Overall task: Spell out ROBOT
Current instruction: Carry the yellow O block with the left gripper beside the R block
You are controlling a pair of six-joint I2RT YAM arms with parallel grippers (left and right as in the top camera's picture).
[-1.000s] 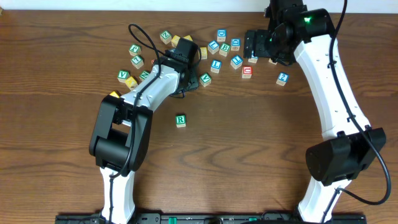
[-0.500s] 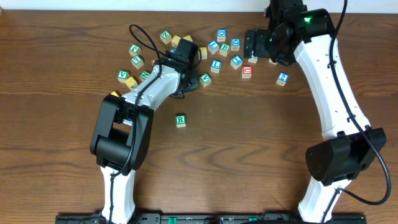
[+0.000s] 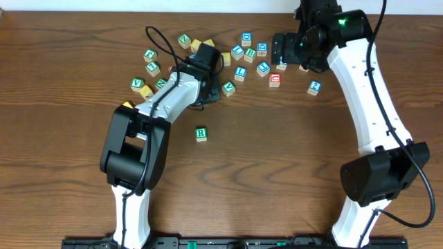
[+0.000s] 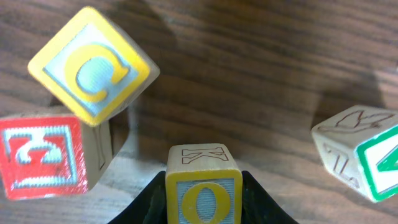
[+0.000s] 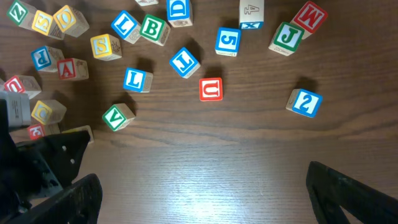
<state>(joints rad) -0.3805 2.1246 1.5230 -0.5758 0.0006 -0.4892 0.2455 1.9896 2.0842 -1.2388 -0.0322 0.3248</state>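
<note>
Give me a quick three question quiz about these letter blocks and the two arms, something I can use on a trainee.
1. True or false: the green R cube sits by itself, touching no other cube.
2. Which letter shows on the yellow cube gripped between the fingers of the left gripper? A) C B) O C) U
3. Is the right gripper open or shut, and does it hold anything?
Key: 1 true; 2 B; 3 open, holding nothing.
</note>
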